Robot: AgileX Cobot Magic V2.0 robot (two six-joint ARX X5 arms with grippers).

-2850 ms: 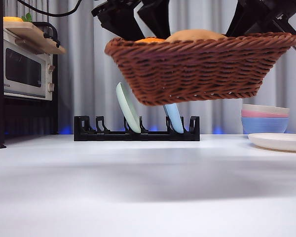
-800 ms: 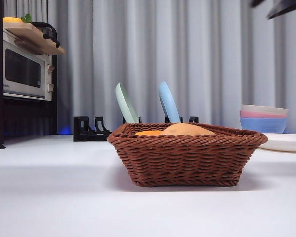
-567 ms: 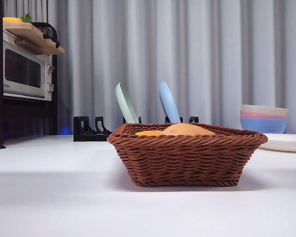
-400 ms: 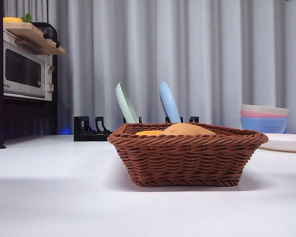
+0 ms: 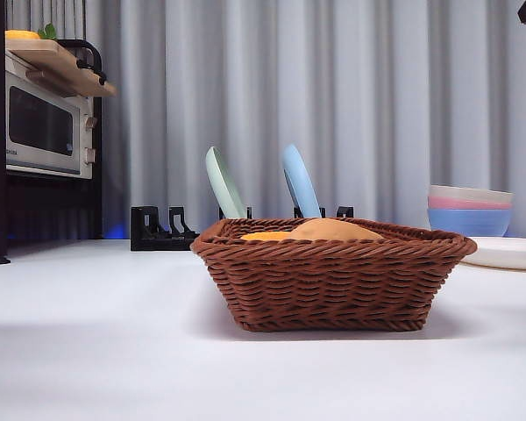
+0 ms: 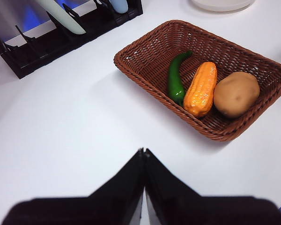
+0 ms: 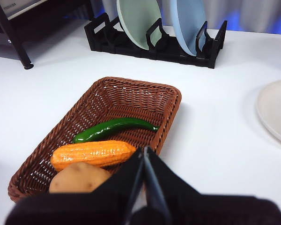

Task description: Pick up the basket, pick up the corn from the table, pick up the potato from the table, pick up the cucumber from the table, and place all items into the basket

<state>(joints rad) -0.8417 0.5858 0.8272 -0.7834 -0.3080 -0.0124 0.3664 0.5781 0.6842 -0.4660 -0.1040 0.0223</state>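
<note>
Front view: woven wicker basket (image 5: 333,281) (braided rim)

One basket (image 6: 152,56); one corn (image 6: 200,89); one potato (image 6: 236,93); one cucumber (image 6: 176,77); two racked plates (image 7: 139,18).

We see a kitchen set up for a test. Left of the black dish rack (image 5: 241,230) stands a toaster oven (image 5: 42,123). Right of it sit stacked bowls (image 5: 470,210). A plain grey curtain (image 5: 333,105) hangs behind it.
</note>
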